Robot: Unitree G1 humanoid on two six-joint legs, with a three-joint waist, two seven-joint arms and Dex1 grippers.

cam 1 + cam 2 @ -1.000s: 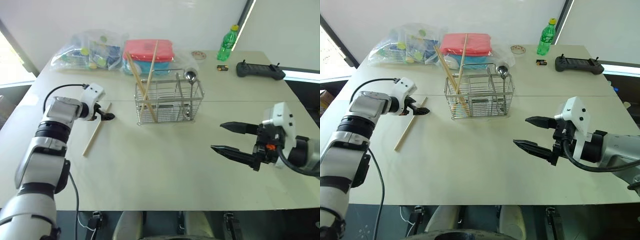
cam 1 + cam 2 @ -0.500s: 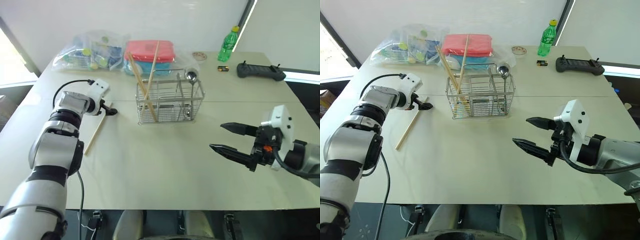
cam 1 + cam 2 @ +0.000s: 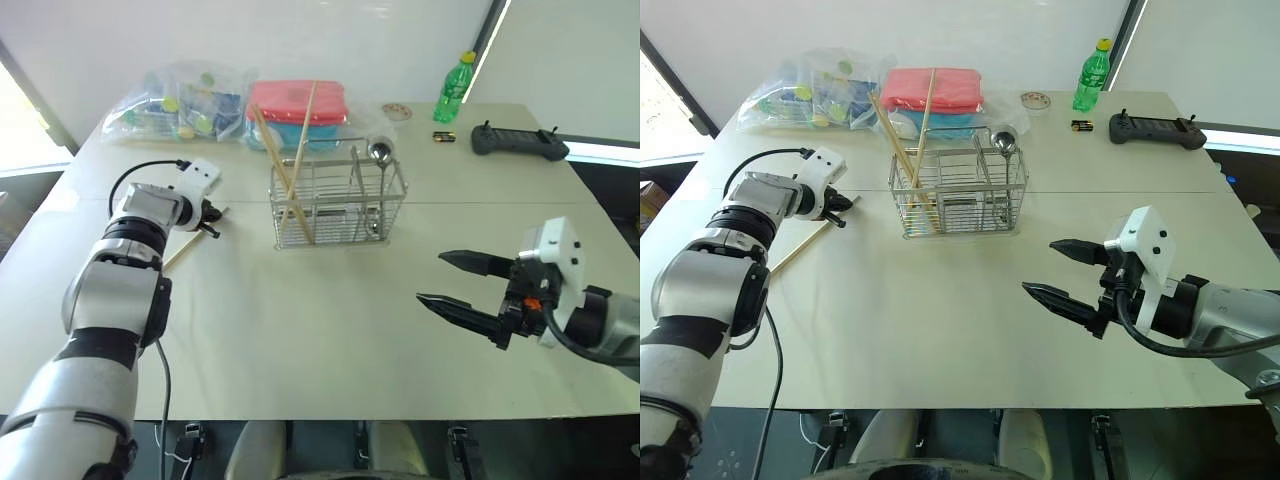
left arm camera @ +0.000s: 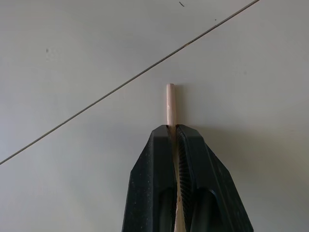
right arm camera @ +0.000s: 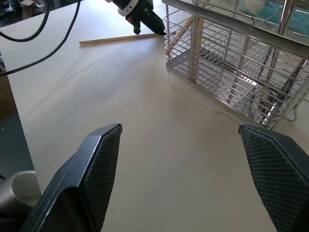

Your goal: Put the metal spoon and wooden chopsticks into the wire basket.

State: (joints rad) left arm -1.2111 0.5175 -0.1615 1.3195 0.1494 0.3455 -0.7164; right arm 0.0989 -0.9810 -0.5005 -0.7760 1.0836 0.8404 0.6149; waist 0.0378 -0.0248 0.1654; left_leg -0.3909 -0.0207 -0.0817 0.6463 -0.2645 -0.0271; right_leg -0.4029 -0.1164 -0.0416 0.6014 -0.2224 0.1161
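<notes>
Left fingers (image 4: 176, 140) pinched on loose chopstick (image 4: 170, 104).

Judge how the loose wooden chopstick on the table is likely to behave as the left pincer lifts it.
The chopstick looks straight and thin, so probably stiff and light. The left pincer grips it near one end, so the long free part may droop or swing. Being round, it would likely roll on the table if dropped.

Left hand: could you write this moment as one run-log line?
left hand: shut on chopstick on table | right hand: open, empty | wire basket: holds two chopsticks, metal spoon
</notes>
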